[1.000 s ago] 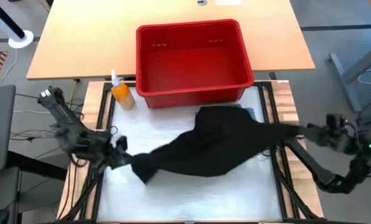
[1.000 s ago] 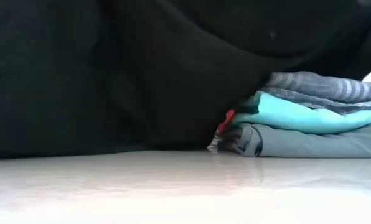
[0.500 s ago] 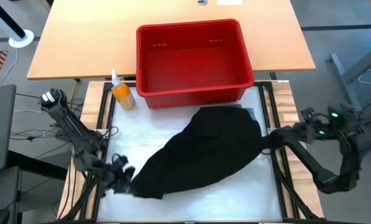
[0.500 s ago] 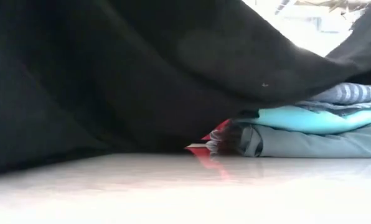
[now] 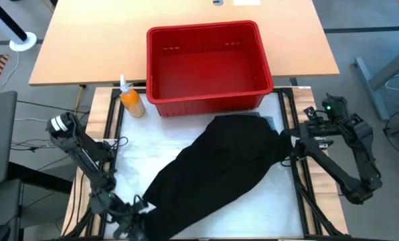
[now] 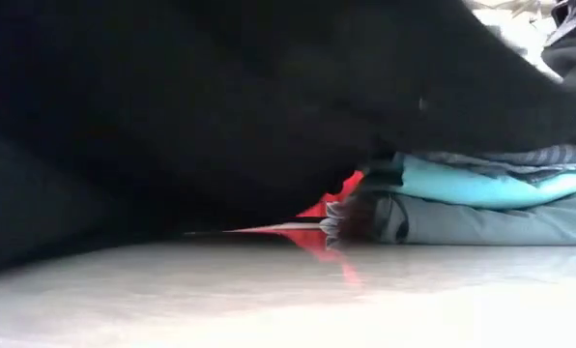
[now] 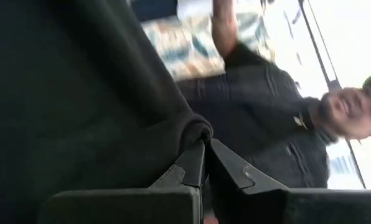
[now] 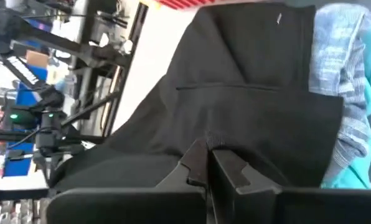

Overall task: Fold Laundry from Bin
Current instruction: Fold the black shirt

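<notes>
Both grippers, left [image 5: 138,211] at the near-left corner and right [image 5: 288,148] at the right edge, pinch the black garment [image 5: 216,167] stretched diagonally below the empty bin [image 5: 206,61]; tension should stay even, clear of the folded stack [image 6: 481,198].

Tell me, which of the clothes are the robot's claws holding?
The big black garment. The left gripper and right gripper each pinch its edge, while the striped shirt, turquoise one and grey-green one lie stacked, untouched.

White table [image 5: 266,207] bearing black garment [image 5: 219,167] between both claws, folded stack [image 6: 481,198], bin [image 5: 206,63], orange bottle [image 5: 131,102].
</notes>
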`<state>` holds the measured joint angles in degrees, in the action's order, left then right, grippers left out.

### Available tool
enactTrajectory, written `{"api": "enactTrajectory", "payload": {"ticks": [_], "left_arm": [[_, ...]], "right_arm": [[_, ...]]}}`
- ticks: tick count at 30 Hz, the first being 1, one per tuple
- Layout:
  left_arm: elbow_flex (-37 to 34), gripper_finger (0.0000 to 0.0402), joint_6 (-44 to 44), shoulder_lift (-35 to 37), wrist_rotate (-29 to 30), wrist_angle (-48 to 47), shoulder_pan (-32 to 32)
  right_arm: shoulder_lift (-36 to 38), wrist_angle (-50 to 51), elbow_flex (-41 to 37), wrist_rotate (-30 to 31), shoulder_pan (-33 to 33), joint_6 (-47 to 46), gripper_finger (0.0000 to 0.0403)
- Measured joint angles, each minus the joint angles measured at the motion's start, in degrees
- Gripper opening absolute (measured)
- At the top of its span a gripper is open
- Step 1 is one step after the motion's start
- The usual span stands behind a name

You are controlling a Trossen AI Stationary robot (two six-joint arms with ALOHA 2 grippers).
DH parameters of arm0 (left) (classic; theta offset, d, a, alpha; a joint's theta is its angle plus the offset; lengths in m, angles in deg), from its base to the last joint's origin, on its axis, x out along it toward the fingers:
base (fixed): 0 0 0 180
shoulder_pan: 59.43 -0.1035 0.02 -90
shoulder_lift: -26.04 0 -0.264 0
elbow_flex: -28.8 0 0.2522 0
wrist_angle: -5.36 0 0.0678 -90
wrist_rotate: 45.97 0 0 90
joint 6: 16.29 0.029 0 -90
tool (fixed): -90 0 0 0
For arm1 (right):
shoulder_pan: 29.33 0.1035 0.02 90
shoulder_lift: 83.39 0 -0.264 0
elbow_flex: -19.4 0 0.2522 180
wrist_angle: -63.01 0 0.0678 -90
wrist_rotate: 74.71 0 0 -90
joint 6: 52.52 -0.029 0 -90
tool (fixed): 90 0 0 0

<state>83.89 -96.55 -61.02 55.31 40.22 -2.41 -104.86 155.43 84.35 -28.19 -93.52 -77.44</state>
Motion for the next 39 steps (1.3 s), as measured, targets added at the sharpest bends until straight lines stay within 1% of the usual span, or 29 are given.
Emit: {"api": "enactTrajectory", "payload": {"ticks": [3,6,10,13,16,19,22,25,27,29,31,35,37,39], "left_arm": [[2.50,0.0000,-1.07,-0.18,-5.67,-1.93,-0.02],[3.21,0.0000,0.05,3.55,-5.58,-10.60,-0.02],[3.21,0.0000,0.61,13.22,1.25,-29.32,-0.04],[3.21,0.0000,0.77,20.95,8.55,-40.83,-0.09],[3.21,0.0000,4.11,26.21,13.61,-44.17,-0.25],[3.21,0.0000,8.25,28.40,17.10,-45.31,-1.82],[3.23,0.0000,10.57,26.94,17.76,-43.86,-4.56],[3.23,0.0000,11.16,20.52,14.51,-38.56,-7.49],[3.21,0.0000,12.34,15.09,10.85,-30.40,-8.65],[3.24,0.0000,12.55,9.14,6.53,-20.29,-9.14],[3.25,0.0000,10.58,3.20,3.73,-12.84,-9.10],[3.21,0.0000,5.32,-6.66,2.88,-3.59,-8.31],[3.21,0.0000,3.70,-9.93,3.62,-0.09,-8.01],[3.21,0.0000,2.80,-12.28,5.54,1.42,-7.80]], "right_arm": [[-0.72,-1.37,-1.01,0.41,1.09,0.08,0.0023],[-1.31,-2.76,-1.18,0.52,1.82,0.02,0.0023],[-1.64,-3.84,-1.18,0.41,2.53,-0.09,0.0024],[-1.76,-3.78,-1.18,0.27,3.38,-0.09,0.0024],[-1.78,-3.77,-1.18,0.39,4.44,-0.11,0.0024],[-1.75,-3.71,-1.18,1.47,5.29,-0.48,0.0024],[-1.75,-3.70,-1.18,1.68,5.76,-0.52,0.0024],[-1.75,-3.70,-1.18,1.75,5.72,-0.53,0.0024],[-1.73,-3.68,-1.18,1.75,5.72,-0.53,0.0024],[-1.75,-3.70,-1.18,1.76,5.72,-0.53,0.0024],[-1.75,-3.70,-1.18,1.77,5.72,-0.50,0.0024],[-1.73,-3.70,-1.18,1.75,5.72,-0.22,0.0024],[-1.75,-3.70,-1.18,1.75,5.72,-0.05,0.0024],[-1.78,-3.70,-1.18,1.73,5.72,0.24,0.0024]]}}
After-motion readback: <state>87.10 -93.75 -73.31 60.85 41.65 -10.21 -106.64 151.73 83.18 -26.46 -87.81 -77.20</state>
